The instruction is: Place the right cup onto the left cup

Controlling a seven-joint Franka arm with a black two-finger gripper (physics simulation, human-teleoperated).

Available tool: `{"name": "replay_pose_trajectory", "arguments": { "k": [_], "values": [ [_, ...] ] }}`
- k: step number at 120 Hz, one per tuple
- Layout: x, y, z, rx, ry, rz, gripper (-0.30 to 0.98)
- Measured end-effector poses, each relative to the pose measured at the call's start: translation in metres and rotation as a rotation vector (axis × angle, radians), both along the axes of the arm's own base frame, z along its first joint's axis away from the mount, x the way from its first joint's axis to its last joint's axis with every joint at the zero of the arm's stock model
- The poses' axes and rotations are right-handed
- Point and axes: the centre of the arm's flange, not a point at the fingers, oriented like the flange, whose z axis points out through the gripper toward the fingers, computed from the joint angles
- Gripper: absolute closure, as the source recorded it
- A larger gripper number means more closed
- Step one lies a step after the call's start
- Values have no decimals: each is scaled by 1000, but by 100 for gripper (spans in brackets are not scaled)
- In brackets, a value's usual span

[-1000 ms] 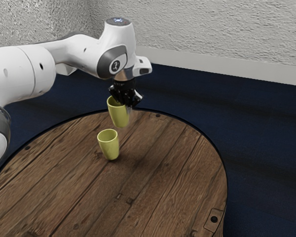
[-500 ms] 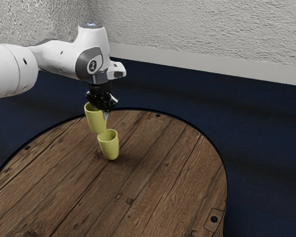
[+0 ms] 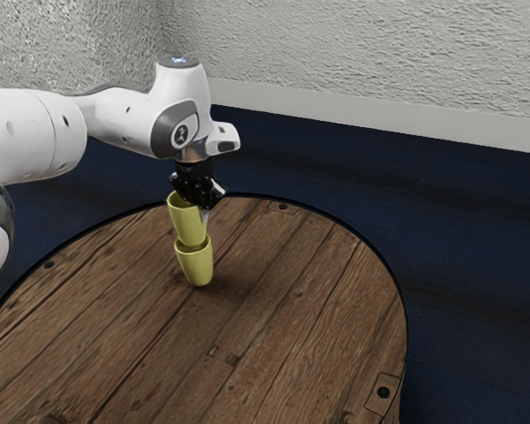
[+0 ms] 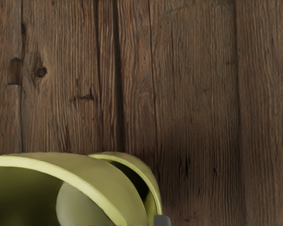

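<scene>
No text or number is legible; the arm's mark, between ten and eleven o'clock in the exterior view, is unreadable.

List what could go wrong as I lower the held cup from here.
The upper cup looks off-centre toward the exterior view's left, so its base could catch the rim of the lower cup.
Pushing down there might tip or slide the lower cup on the wooden table.
The end effector grips the upper cup near its rim, so contact might twist it.
</scene>
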Motion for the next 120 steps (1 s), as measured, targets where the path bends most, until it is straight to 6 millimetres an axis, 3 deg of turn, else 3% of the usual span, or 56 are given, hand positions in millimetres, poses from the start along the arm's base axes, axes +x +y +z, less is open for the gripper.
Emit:
{"name": "replay_pose_trajectory", "arguments": {
  "k": [18,43,66,79,87,104,120],
  "values": [
    [0,0,-3,-3,3,-3,78],
    [0,0,-7,-9,7,-14,34],
    [1,-4,-4,-9,-1,-31,14],
    [4,-14,17,-9,-31,-55,8],
    [1,-17,48,-21,-48,-65,6],
    [-26,-10,111,-51,-33,-69,3],
    [-48,0,137,-48,6,-73,2]
  ]
}}
